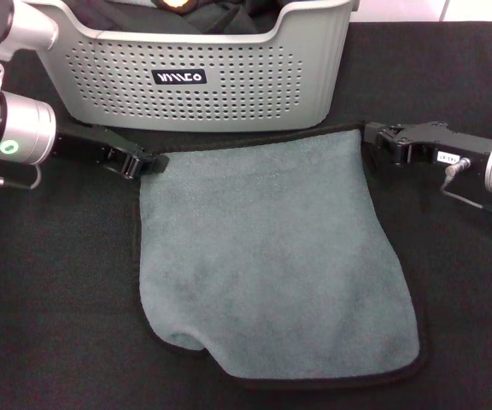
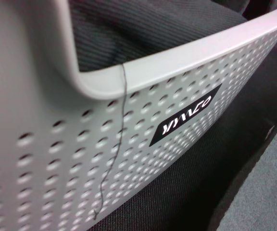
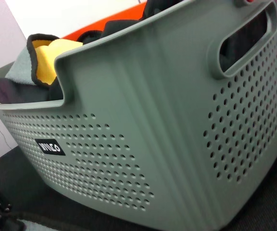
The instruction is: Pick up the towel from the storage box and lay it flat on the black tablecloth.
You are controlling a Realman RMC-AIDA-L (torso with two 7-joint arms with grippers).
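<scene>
Head view: towel [image 1: 272, 256] lay gray side up on black tablecloth [image 1: 49, 299], in front of box [image 1: 203, 73]. Left gripper [image 1: 148, 162] & right gripper [image 1: 374, 137] pinched its far corners, prob. to keep it flat. Wrist views: box w/ other cloths.

A staged robot test bench, it seems, rather than a lived-in room. A black tablecloth [image 1: 49, 282] is covering the whole work surface, stretching well beyond both metal arms. A perforated gray storage box [image 1: 229, 85] with a printed label is sitting just beyond the left gripper [image 1: 148, 162], and a plain pale wall is showing behind it.
</scene>
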